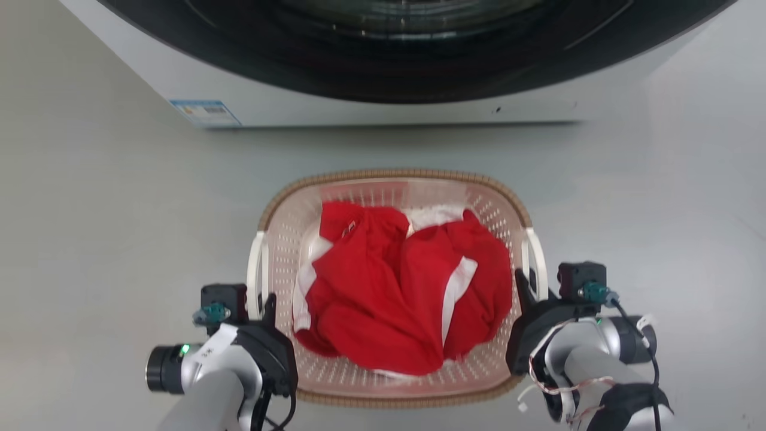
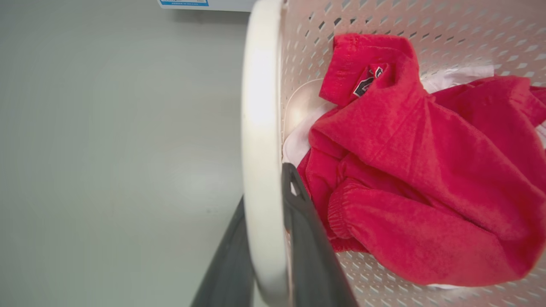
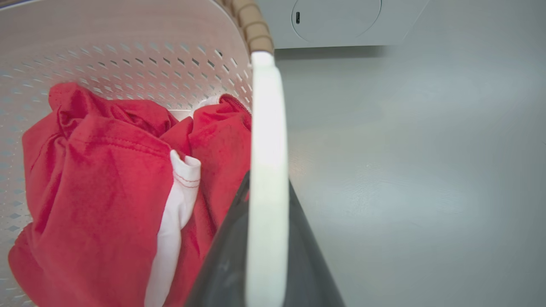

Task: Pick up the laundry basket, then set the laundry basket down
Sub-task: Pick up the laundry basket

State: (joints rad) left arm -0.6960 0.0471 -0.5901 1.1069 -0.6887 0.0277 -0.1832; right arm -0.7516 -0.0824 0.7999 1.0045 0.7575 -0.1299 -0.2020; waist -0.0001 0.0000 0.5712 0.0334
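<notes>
Clamping the white left handle [image 2: 260,128] of the laundry basket [image 1: 395,179] with the left gripper [image 2: 265,187]: one dark finger against the handle's outer face, the other against its inner face beside the perforated wall, both pressed to it in the left wrist view.

Holding a crumpled red garment [image 1: 383,287] with white stripes, heaped across the basket's middle and reaching nearly wall to wall, with a bit of white cloth [image 1: 437,214] at its far edge.

Held by both handles amid the grey floor [image 1: 90,209], brown woven-look rim near the foot of the washer [image 1: 383,114] but apart from it. Cannot tell whether resting on the floor or raised off it. Carrying a small blue-and-white label [image 1: 205,112] at the washer's lower left corner.

Pinching the white right handle [image 3: 266,128] the same way with the right gripper [image 3: 268,189]: fingers closed on it from both sides in the right wrist view, red cloth just inside, bare floor outside.
</notes>
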